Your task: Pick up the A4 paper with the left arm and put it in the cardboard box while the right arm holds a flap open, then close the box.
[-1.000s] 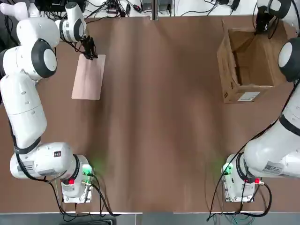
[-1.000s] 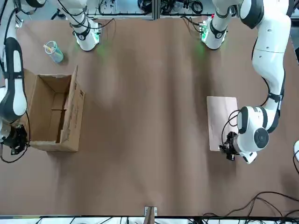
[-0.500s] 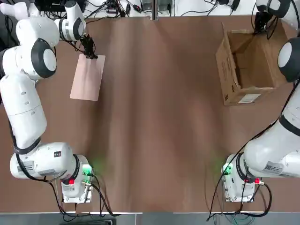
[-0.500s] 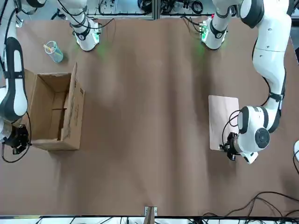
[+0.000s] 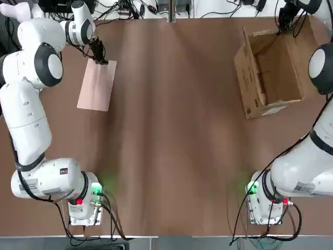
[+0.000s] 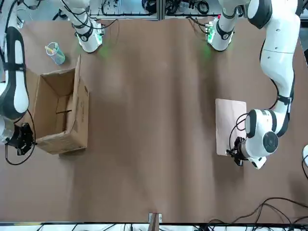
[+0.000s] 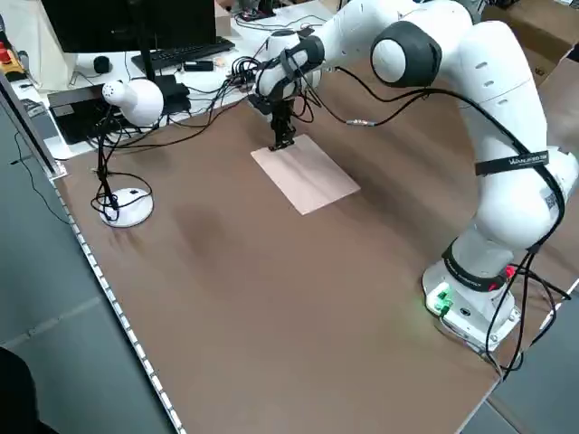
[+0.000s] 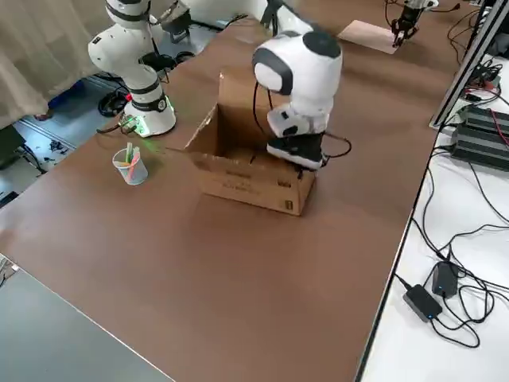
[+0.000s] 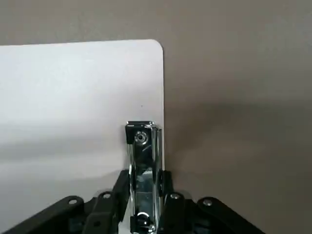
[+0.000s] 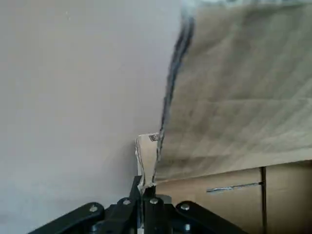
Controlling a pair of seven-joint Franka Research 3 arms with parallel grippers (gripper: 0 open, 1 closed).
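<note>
The pinkish-beige A4 paper lies flat at the far left of the table, also seen in the front view. My left gripper is shut on the metal clip at the sheet's far short edge. The brown cardboard box stands open at the far right, turned at a slant, its white label on the near end. My right gripper is shut on the edge of the box's far flap, pinched between its fingers.
A clear cup with pens stands on the near side of the box. A white desk lamp stands on the table's far left corner; a keyboard and cables sit beyond the table's far left edge. The wide brown middle of the table lies between the paper and the box.
The right gripper has pulled the flap away from the robot and the box has turned and slid a little toward the left. The paper has shifted slightly to the left.
</note>
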